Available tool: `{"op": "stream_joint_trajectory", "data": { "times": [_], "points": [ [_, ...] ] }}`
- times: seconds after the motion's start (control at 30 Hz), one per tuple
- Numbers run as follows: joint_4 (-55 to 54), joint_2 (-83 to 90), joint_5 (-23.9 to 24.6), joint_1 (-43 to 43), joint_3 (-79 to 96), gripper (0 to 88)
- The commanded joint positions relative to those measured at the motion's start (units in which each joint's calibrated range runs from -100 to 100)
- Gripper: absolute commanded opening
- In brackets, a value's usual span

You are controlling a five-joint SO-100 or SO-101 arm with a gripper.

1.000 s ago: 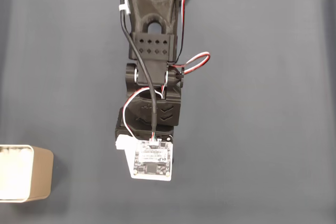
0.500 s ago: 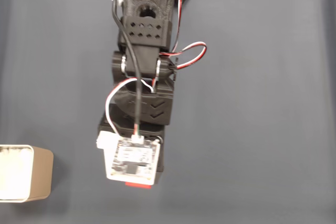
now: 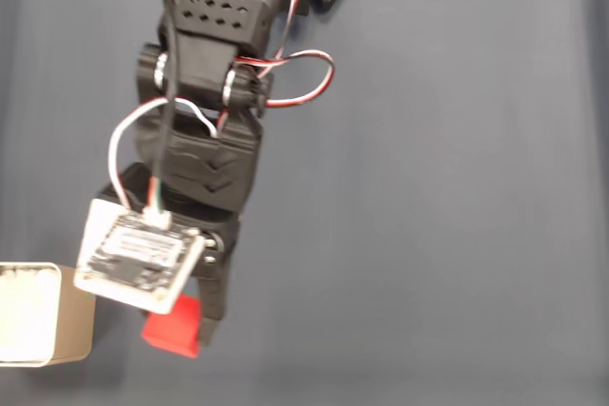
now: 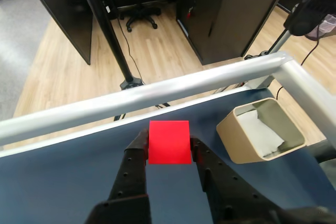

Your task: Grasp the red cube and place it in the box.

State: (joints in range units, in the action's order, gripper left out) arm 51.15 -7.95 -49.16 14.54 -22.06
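The red cube point(image 4: 169, 142) sits clamped between my two black fingers, held above the blue table; in the fixed view the red cube point(image 3: 174, 326) pokes out below the wrist camera board. My gripper point(image 4: 168, 145) is shut on it, and in the fixed view my gripper point(image 3: 181, 325) hangs near the bottom, left of centre. The beige box point(image 3: 38, 326) with a white inside stands at the bottom left edge of the fixed view, a short way left of the cube. In the wrist view the box point(image 4: 261, 129) lies to the right of the cube, open side up, with white paper inside.
The black arm point(image 3: 205, 111) reaches down from the top of the fixed view with red and white wires looping off it. In the wrist view a metal rail point(image 4: 157, 95) borders the table's far edge, with wooden floor and dark desks beyond.
The arm has swung to the left toward the box. The red cube, hidden under the wrist a second ago, now shows between the fingers, carried along.
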Motion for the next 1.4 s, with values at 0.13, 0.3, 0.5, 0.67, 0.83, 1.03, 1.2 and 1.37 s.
{"op": "stream_joint_trajectory", "data": {
  "times": [0.13,0.3,0.5,0.67,0.83,1.03,1.2,1.37],
  "points": [
    [0.24,-1.15,0.29,3.64,-7.41,0.0],
    [0.32,-3.06,0.15,5.63,-10.24,0.0],
    [0.4,-5.4,-0.15,7.83,-12.98,0.0],
    [0.4,-7.65,-0.24,9.39,-15.53,0.0],
    [0.4,-9.99,-0.49,10.96,-18.08,0.0],
    [0.4,-13.02,-0.68,12.38,-21.83,0.0],
    [0.4,-15.45,-0.88,13.58,-24.47,0.0],
    [0.24,-17.96,-1.27,14.86,-27.3,0.0]
  ]
}}
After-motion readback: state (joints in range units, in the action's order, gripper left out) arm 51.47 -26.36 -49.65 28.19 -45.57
